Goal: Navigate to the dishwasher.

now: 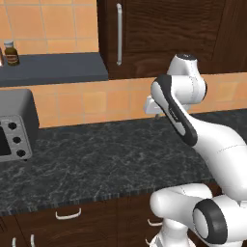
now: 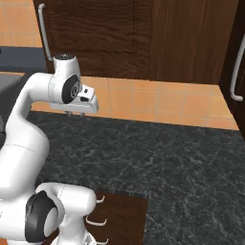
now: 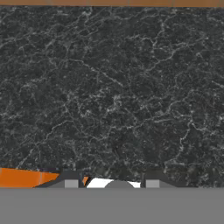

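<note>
In the left base view, the arm is rising from the lower right over a dark marbled tabletop (image 1: 96,159), with a toaster oven (image 1: 14,128) sitting at the left edge and a bottle (image 1: 10,53) on a shelf (image 1: 58,67) in the upper left. In the right base view, the pincer (image 2: 76,113) is hanging at centre left before the orange tiled wall (image 2: 158,103), and I cannot tell whether it is released or clenched. In the hand view, the tips at the bottom are looking over the tabletop; I cannot tell where the dishwasher is.

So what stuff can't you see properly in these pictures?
- Toaster oven: cut off by the left edge in the left base view.
- Bottle on the shelf: label too small to read.
- Fingers: just the tips poke up in the hand view, so open or shut is unclear.
- Lower cabinets: partly hidden behind the arm.
</note>
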